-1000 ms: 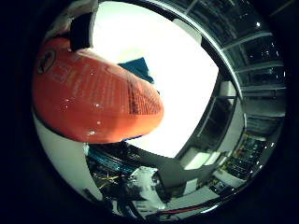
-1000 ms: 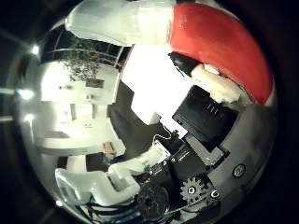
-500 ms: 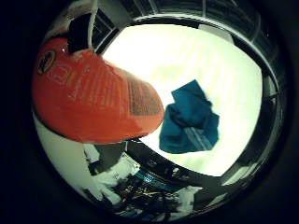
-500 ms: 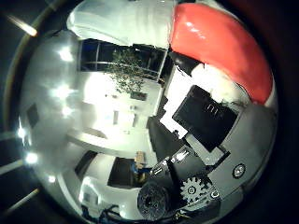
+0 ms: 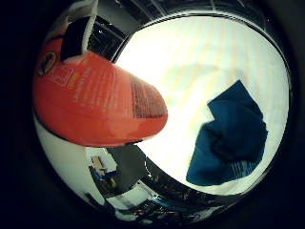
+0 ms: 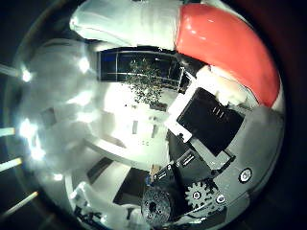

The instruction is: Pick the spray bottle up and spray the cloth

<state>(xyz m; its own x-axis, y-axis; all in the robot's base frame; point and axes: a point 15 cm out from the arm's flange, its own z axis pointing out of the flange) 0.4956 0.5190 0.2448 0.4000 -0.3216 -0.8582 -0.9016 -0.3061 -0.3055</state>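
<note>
Spray bottle held up close against the palm, above the counter.
Orange body with printed label and white top; robot hand curls around it. Crumpled blue cloth lies on the counter below the bottle.
</note>
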